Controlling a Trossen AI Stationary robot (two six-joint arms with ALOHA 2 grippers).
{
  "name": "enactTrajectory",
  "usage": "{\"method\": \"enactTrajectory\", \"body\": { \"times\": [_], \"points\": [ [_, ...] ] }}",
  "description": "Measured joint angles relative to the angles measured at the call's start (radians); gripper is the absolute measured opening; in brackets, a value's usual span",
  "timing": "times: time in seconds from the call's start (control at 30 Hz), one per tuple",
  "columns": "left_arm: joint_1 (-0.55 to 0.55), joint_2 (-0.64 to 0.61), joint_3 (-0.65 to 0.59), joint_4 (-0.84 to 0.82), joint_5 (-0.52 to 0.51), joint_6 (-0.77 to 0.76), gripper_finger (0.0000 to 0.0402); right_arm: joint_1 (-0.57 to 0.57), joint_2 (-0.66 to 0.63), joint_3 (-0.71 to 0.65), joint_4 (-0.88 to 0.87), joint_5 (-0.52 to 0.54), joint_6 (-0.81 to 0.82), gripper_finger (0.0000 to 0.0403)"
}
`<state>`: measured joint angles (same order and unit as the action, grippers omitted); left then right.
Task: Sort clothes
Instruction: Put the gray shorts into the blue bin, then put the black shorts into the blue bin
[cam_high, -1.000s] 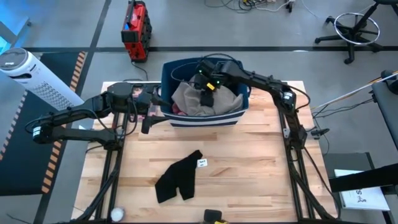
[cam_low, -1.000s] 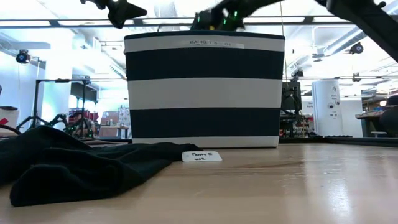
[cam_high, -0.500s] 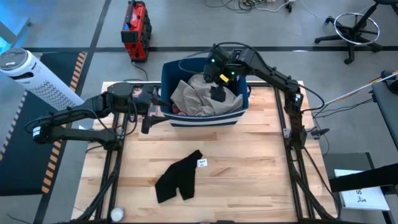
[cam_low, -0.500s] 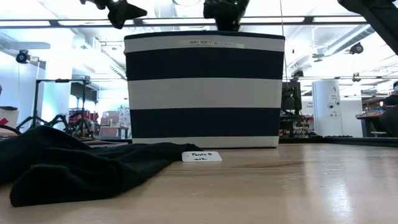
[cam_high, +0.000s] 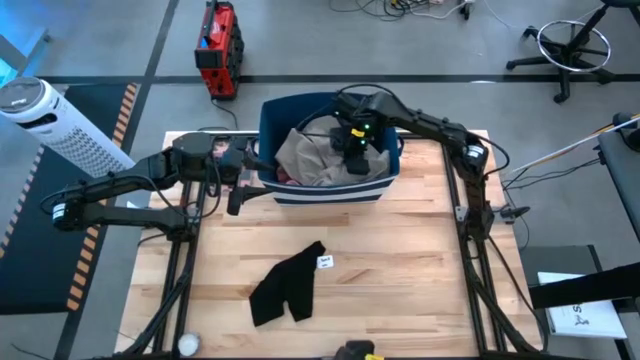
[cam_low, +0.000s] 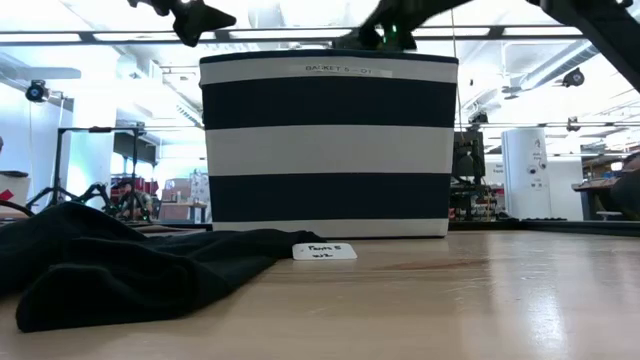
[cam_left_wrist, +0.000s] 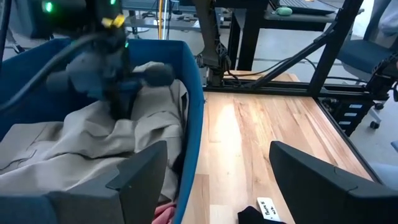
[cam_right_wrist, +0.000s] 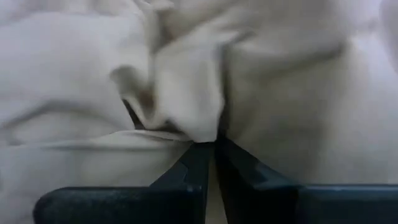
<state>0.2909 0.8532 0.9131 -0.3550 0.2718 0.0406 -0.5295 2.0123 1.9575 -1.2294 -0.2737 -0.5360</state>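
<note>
A navy bin with white stripes (cam_high: 270, 120) (cam_low: 330, 150) stands at the table's far middle. A khaki-beige garment (cam_high: 310, 155) (cam_left_wrist: 81, 143) is heaped on top inside it, and a pink piece (cam_left_wrist: 165, 214) peeks out below. My right gripper (cam_high: 353, 158) (cam_right_wrist: 211, 146) reaches down into the bin, shut on the khaki cloth. My left gripper (cam_high: 245, 175) (cam_left_wrist: 217, 186) hovers open just left of the bin, with nothing between its fingers. A black garment (cam_high: 285, 290) (cam_low: 120, 260) with a white tag (cam_high: 324, 262) lies flat on the table's near middle. My right gripper pinches a raised fold of the khaki-beige garment (cam_right_wrist: 189, 121) between its two fingertips. The fingers come steeply from above, slanting in from the table's right. The rest of the garment lies slack on the heap in the bin.
A flat dark book with pink print (cam_high: 228, 152) lies left of the bin under my left arm. Bare wood (cam_high: 400, 280) stretches over the table's near right. On the floor beyond the table stand a red device (cam_high: 217, 45) and a white tower (cam_high: 50, 120).
My right gripper rose toward the bin's far side, then came back down onto the khaki garment, a little farther toward the table's right than a second ago, and it now tips more steeply down. The khaki heap's top has shifted slightly.
</note>
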Motion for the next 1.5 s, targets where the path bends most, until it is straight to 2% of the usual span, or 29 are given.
{"method": "enactTrajectory", "body": {
  "times": [0.27, 0.4, 0.53, 0.73, 0.87, 1.03, 1.1, 1.3, 1.5],
  "points": [
    [0.000, 0.017, 0.001, -0.010, 0.000, 0.000, 0.0272, -0.050, 0.000, -0.185, 0.189, -0.007, 0.022, 0.0002],
    [0.000, 0.052, 0.001, -0.008, 0.000, 0.005, 0.0272, -0.053, 0.000, -0.216, 0.231, -0.014, 0.044, 0.0001],
    [0.000, 0.080, 0.001, 0.004, 0.000, 0.030, 0.0272, -0.051, 0.000, -0.180, 0.199, -0.011, 0.092, 0.0000],
    [-0.006, 0.084, 0.001, -0.006, 0.000, 0.050, 0.0272, -0.044, -0.005, -0.003, 0.090, -0.007, 0.118, 0.0014],
    [-0.034, 0.100, 0.000, -0.047, 0.001, 0.055, 0.0272, -0.025, -0.027, 0.135, 0.045, -0.007, 0.118, 0.0044],
    [-0.117, 0.132, -0.024, -0.047, -0.008, 0.052, 0.0272, 0.009, -0.076, 0.266, 0.021, -0.008, 0.125, 0.0107],
    [-0.164, 0.139, -0.037, -0.039, -0.049, 0.042, 0.0272, 0.023, -0.103, 0.304, 0.015, -0.007, 0.130, 0.0134],
    [-0.292, 0.135, -0.056, -0.040, -0.203, 0.021, 0.0272, 0.047, -0.184, 0.338, 0.014, 0.006, 0.144, 0.0200],
    [-0.378, 0.107, -0.062, -0.055, -0.251, -0.022, 0.0272, 0.054, -0.246, 0.329, -0.023, 0.013, 0.144, 0.0236]
  ]
}}
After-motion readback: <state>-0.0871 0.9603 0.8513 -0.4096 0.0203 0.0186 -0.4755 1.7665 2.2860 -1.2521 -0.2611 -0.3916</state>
